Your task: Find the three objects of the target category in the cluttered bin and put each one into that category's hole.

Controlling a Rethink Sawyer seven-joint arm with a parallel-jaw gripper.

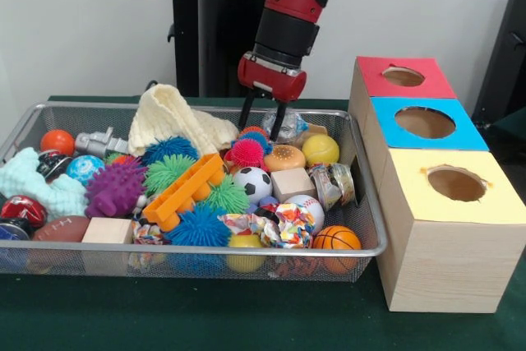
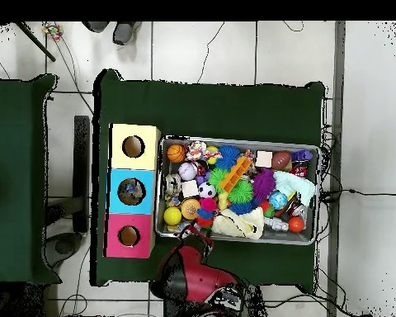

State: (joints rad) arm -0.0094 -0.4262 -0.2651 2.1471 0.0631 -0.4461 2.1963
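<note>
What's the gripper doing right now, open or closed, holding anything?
Gripper: open, holding nothing, fingers down at the bin's far side.

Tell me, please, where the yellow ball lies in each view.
Front view: the yellow ball lies at the bin's far right, near the blue-topped box.
Overhead view: the yellow ball lies at the bin's lower left.
Shared landmark: the blue-topped box beside it.

Silver mesh bin (image 1: 205, 250); red box (image 1: 403, 77), blue box (image 1: 423, 123), yellow box (image 1: 454, 184); black-white football (image 1: 252, 183); dark green table (image 1: 205, 314).
</note>
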